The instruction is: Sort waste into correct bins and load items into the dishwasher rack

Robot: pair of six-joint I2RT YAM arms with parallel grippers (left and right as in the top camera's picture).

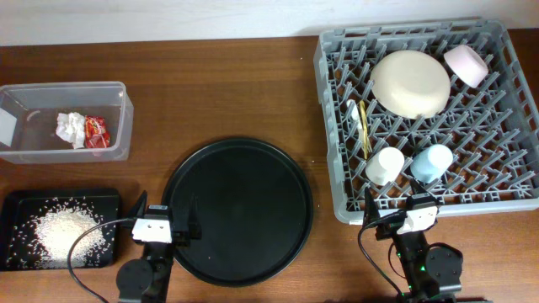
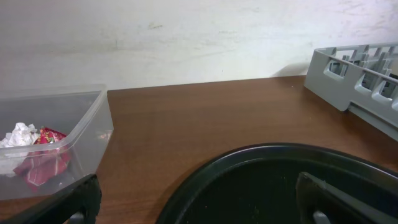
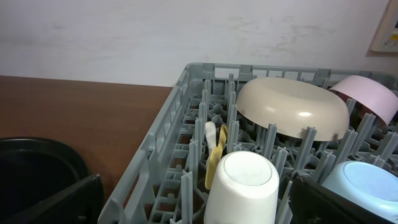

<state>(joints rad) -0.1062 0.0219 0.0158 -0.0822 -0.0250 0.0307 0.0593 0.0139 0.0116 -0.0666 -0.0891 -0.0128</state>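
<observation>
the grey rack (image 1: 327, 118) fills the 2 o'clock part of the bench (image 1: 227, 93). it is a big square grid of upright pegs with slotted walls. inside it, toward the rack's 12 o'clock, the cream bowl (image 1: 411, 82) leans tilted on the pegs, its smooth matte underside showing. the pink bowl (image 1: 466, 64) is tipped on its side just beside the cream bowl, at the cream bowl's 2 o'clock. near the rack's 6 o'clock wall the white cup (image 1: 385, 165) and the blue cup (image 1: 431, 162) sit upturned with their bases showing. they are side by side, the blue one at the white one's 3 o'clock. the fork and spoon (image 1: 365, 130), one white and one yellow, are slotted between pegs at the cream bowl's 8 o'clock; which is which i cannot tell.

the clear box (image 1: 118, 143) sits at 9 o'clock on the bench. it holds the crumpled white tissue (image 1: 71, 128) and the small red wrapper (image 1: 95, 132), which touch each other. the black tray (image 1: 17, 202), at 8 o'clock, carries the rice (image 1: 61, 229) as a loose white heap with stray grains scattered round it. the round tray (image 1: 237, 210) lies at 6 o'clock, between the black tray and the rack.

the left claw (image 2: 199, 205) hangs at the round tray's 8 o'clock rim, its fingers spread wide and gripping nothing. the right claw (image 3: 196, 202) hangs by the rack's 6 o'clock wall, facing the white cup. it too is spread wide, with nothing in its grip.
</observation>
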